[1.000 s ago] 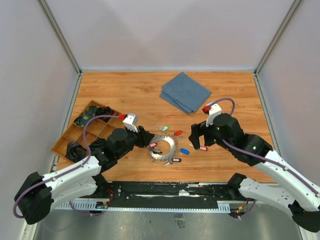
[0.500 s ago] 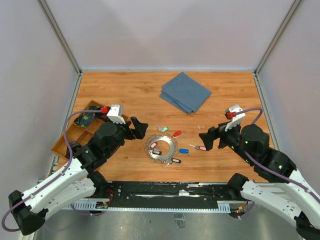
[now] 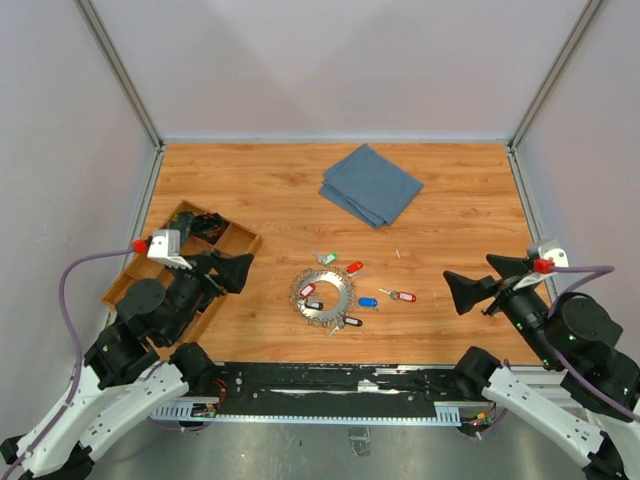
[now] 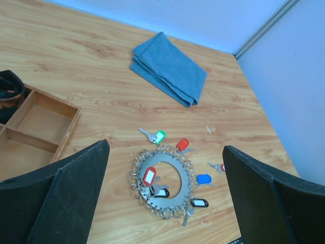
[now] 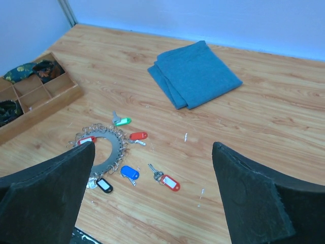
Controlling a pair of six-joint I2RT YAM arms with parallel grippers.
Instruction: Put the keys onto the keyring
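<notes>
The keyring (image 3: 323,295) lies flat on the wooden table, a silvery ring fringed with small split rings. In the left wrist view a red-tagged key (image 4: 149,176) and a black-tagged key (image 4: 161,192) rest on the keyring (image 4: 180,171). Green (image 3: 328,258), red (image 3: 355,267), blue (image 3: 368,302) and black (image 3: 352,321) keys sit round its rim. Another red-tagged key (image 5: 169,182) lies loose to the right. My left gripper (image 3: 232,268) hangs open to the left of the ring, holding nothing. My right gripper (image 3: 470,275) is open and raised to the right.
A folded blue cloth (image 3: 371,185) lies at the back of the table. A wooden compartment tray (image 3: 120,290) with dark items stands at the left, under my left arm. Grey walls close in the table on three sides.
Both arms have drawn back from the ring toward the near corners and risen. The left gripper has opened wide. The keys and ring lie where they were.
</notes>
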